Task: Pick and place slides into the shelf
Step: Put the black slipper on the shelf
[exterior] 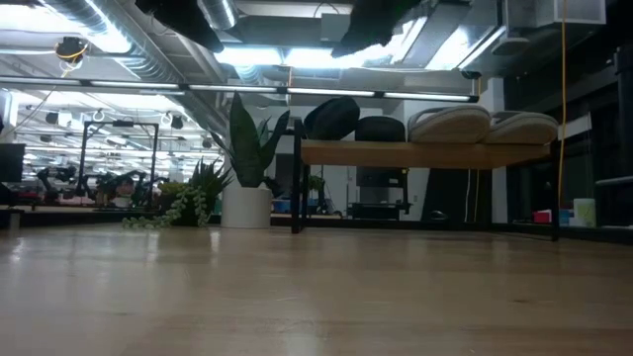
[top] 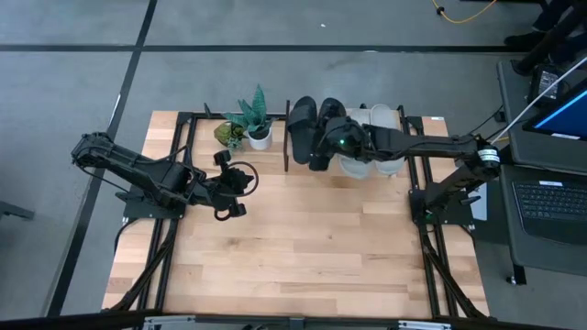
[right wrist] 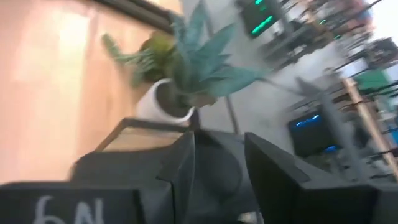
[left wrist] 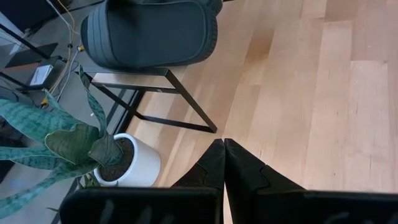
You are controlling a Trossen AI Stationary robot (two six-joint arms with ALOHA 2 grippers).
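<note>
Four slides point(top: 344, 137) atop shelf point(exterior: 425, 154), unbranded.

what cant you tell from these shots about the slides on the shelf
- Second black slide: largely hidden under the right gripper in the high view.
- Grey slides: partly covered by the right arm there.
- Whether the gripper touches that slide: right wrist view is blurred.
- Shelf top: edge-on in the low view.

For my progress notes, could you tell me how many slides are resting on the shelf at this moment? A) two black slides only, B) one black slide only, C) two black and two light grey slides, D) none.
C: in the low view two black slides and two light grey slides lie in a row on the shelf board, beside the potted plant.
</note>
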